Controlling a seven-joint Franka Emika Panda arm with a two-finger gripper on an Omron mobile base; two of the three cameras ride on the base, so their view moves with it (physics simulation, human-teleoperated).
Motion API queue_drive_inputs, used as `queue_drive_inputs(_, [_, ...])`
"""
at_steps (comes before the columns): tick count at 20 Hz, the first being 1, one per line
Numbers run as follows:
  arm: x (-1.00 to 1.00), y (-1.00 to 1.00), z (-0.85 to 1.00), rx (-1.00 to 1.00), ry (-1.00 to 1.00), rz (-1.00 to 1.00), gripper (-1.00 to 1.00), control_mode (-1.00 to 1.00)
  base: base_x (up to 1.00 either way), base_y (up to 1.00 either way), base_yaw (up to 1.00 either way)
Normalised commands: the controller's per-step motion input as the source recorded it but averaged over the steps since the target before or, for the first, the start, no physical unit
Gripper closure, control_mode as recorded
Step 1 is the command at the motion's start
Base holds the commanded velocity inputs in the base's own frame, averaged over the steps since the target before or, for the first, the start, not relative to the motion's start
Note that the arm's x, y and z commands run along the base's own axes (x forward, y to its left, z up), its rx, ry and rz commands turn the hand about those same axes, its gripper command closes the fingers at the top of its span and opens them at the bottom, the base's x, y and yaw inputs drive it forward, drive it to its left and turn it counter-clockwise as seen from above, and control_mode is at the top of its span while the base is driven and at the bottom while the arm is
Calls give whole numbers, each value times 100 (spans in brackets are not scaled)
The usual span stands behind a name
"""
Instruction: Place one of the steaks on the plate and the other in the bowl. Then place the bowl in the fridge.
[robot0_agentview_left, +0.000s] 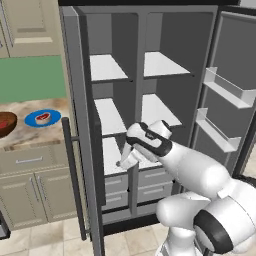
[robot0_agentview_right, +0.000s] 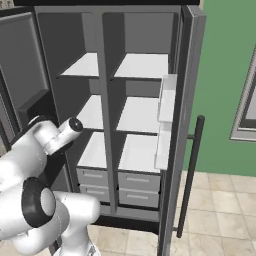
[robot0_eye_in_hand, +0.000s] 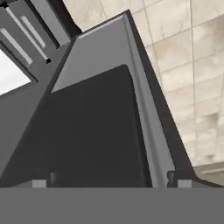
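The fridge (robot0_agentview_left: 137, 30) stands with both doors swung wide, its white shelves (robot0_agentview_left: 157, 107) bare. My gripper (robot0_agentview_left: 122, 162) hangs low in front of the lower left shelf, beside the left door (robot0_agentview_left: 80, 100). In the hand view the gripper (robot0_eye_in_hand: 110, 178) is open, its fingertips (robot0_eye_in_hand: 175, 177) wide apart over that door's dark edge with nothing between them. On the counter to the left lies the blue plate (robot0_agentview_left: 42, 118) with a fat-rimmed steak (robot0_agentview_left: 43, 117) on it. The brown bowl (robot0_agentview_left: 5, 125) sits at the picture's left edge with something reddish inside.
The left door's long dark handle (robot0_agentview_left: 72, 175) juts out toward the cream counter cabinets (robot0_agentview_left: 30, 190). The right door (robot0_agentview_left: 235, 55) carries white bins (robot0_agentview_left: 227, 87). Grey drawers (robot0_agentview_right: 137, 181) fill the fridge bottom. Beige tiled floor (robot0_eye_in_hand: 188, 65) lies below.
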Motion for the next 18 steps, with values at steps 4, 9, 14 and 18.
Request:
queue_drive_inputs(4, [-3,-48,0,-46,-27,30,-100,-100,0,0,0])
queue_drive_inputs(9, [-10,-51,22,-54,-24,50,-100,-100,0,0,0])
queue_drive_inputs(14, [-13,-54,19,-46,-12,69,-100,-100,0,0,0])
queue_drive_inputs(18, [-24,-28,19,-41,-8,82,-100,-100,0,0,0])
